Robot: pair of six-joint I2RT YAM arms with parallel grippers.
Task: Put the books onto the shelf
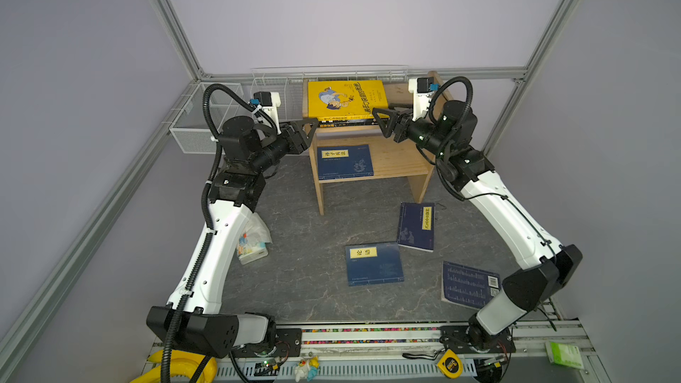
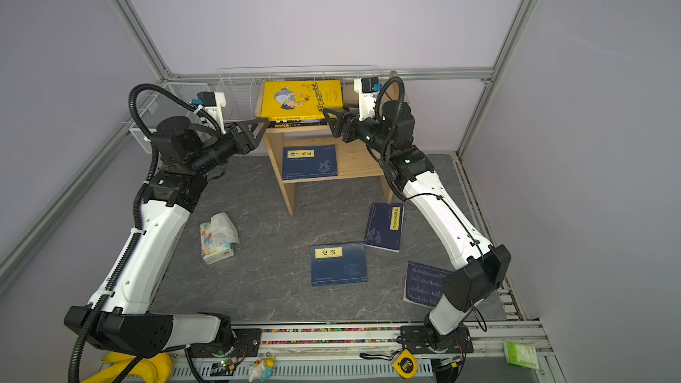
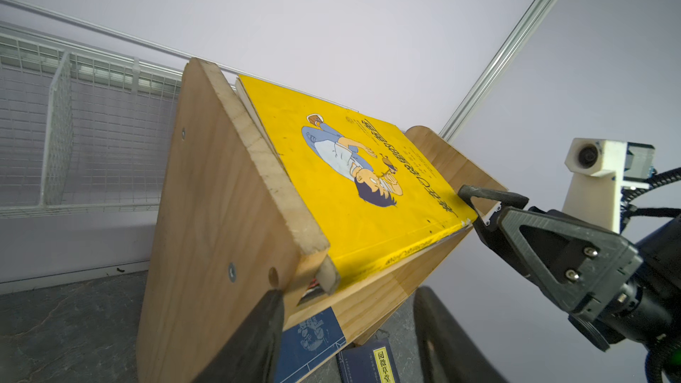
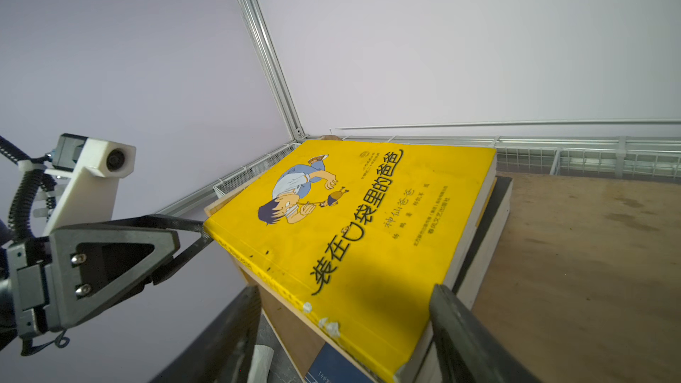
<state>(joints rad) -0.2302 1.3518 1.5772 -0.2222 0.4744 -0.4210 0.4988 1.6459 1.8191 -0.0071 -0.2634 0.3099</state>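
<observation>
A bright yellow book (image 1: 346, 99) (image 2: 302, 99) lies flat on top of a stack with dark spines (image 1: 342, 123) on the top tier of the pine shelf (image 1: 398, 156). One navy book (image 1: 344, 162) lies on the lower tier. Three more navy books (image 1: 416, 226) (image 1: 374, 263) (image 1: 468, 285) lie on the table. My left gripper (image 1: 311, 130) (image 3: 348, 300) is open at the shelf's front left corner. My right gripper (image 1: 381, 121) (image 4: 346, 296) is open, its fingers standing either side of the yellow book's (image 4: 350, 233) front right corner without closing on it.
White wire baskets (image 1: 206, 123) stand behind and left of the shelf. A tissue pack (image 1: 252, 241) lies beside my left arm. A yellow tape measure (image 1: 450, 362) and a green packet (image 1: 563, 353) sit on the front rail.
</observation>
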